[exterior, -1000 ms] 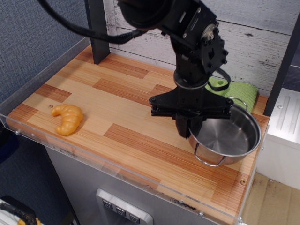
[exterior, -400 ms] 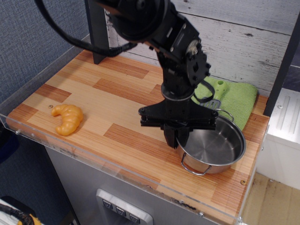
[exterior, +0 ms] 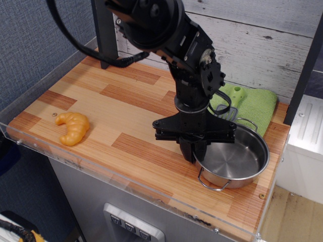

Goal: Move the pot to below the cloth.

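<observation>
Pot [exterior: 237, 160] is sitting on the wooden table [exterior: 101, 108], just to the right of the gripper [exterior: 194, 151], and its far rim is lying right by the near edge of the green cloth [exterior: 255, 103]. The gripper is pointing down, and its fingers are reaching over the pot's left rim, so it looks like it is pinching that rim, but the fingertips are hiding behind the dark body, so I cannot tell for sure if they are squeezing or loose. A green-handled spatula [exterior: 233, 98] is lying on the cloth, behind the gripper. A toy croissant [exterior: 74, 127] is lying far off to the gripper's left. I think the pot is already in front of the cloth, so the job is almost done. Next, the gripper needs to let go gently and lift straight up without tipping the pot.
</observation>
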{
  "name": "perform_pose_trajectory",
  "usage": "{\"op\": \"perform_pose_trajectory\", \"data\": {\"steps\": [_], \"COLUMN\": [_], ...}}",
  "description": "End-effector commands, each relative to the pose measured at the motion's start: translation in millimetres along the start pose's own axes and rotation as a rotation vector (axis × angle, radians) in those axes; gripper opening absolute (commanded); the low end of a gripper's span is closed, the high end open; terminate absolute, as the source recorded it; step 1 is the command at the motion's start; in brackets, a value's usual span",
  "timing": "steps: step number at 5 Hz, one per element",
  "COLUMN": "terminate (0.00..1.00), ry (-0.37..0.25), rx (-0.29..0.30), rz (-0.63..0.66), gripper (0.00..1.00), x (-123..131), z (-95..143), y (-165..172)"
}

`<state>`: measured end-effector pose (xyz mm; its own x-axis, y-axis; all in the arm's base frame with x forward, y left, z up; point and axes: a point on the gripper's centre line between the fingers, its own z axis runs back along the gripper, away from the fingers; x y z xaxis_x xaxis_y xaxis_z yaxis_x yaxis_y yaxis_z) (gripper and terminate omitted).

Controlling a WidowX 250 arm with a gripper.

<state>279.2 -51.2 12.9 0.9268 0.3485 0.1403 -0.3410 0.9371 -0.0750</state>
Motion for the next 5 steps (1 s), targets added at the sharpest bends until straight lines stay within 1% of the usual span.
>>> {"op": "perform_pose_trajectory", "data": {"steps": [1, 3, 4, 5], "terminate": [0.00, 0.00, 0.00, 0.00], "ry": [0.031, 0.022, 0.003, -0.017], "rx": [-0.015, -0.024, -0.028, -0.020], "rz": [0.021, 0.027, 0.025, -0.016], "gripper": [1.00, 1.00, 1.00, 1.00], "x": [-7, -4, 2, 13], "z": [8, 14, 21, 35], "y": [4, 4, 3, -1]}}
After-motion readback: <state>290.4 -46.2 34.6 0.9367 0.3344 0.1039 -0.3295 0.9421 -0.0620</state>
